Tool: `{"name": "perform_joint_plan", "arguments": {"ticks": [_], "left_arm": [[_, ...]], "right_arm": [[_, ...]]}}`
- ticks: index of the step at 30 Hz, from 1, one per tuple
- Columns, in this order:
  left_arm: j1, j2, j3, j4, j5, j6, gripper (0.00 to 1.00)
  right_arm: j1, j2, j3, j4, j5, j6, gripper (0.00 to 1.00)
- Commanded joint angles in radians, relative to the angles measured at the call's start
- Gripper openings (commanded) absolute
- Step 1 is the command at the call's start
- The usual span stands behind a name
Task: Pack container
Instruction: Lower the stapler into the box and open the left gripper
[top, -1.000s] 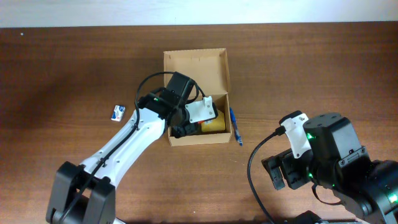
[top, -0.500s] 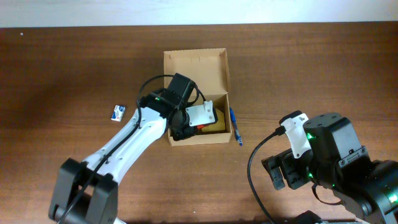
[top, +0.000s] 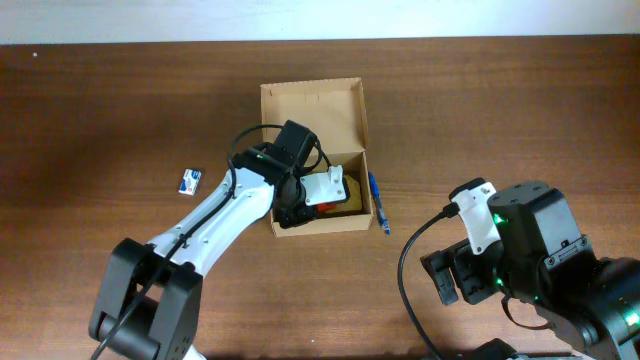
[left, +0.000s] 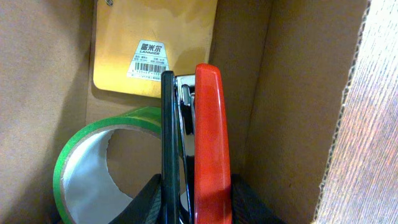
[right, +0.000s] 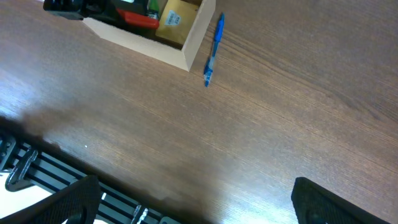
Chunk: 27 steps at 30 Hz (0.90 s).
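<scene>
The container (top: 352, 110) is an open tan cardboard box with its lid flap raised at the back. My left gripper (left: 194, 202) is inside it, shut on a red and black stapler (left: 199, 137), held close to the box's front wall. A green tape roll (left: 93, 158) and a yellow packet (left: 152, 46) lie in the box beside it. The box also shows in the right wrist view (right: 193, 40). My right gripper (right: 193, 199) is open and empty, high over the table at the front right, far from the box.
A blue pen (top: 378, 203) lies on the table just right of the box; it also shows in the right wrist view (right: 213, 50). A small blue and white item (top: 190, 181) lies left of the box.
My left gripper has moved a little deeper into the box with the stapler. The right arm has not moved.
</scene>
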Motion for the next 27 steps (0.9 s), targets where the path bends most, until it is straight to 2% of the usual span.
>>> {"name": "perform_joint_plan", "arguments": {"ticks": [1, 4, 11, 27], "left_arm": [[0.006, 0.008, 0.021, 0.002, 0.003, 0.020, 0.07], [0.006, 0.008, 0.021, 0.002, -0.004, 0.020, 0.22], [0.006, 0.008, 0.021, 0.002, -0.004, 0.020, 0.41], [0.006, 0.007, 0.022, 0.002, -0.004, 0.019, 0.43]], "right_arm": [[-0.005, 0.000, 0.000, 0.003, -0.010, -0.003, 0.99], [-0.005, 0.000, 0.000, 0.003, -0.010, -0.003, 0.99], [-0.005, 0.000, 0.000, 0.003, -0.010, -0.003, 0.99], [-0.005, 0.000, 0.000, 0.003, -0.010, -0.003, 0.99]]}}
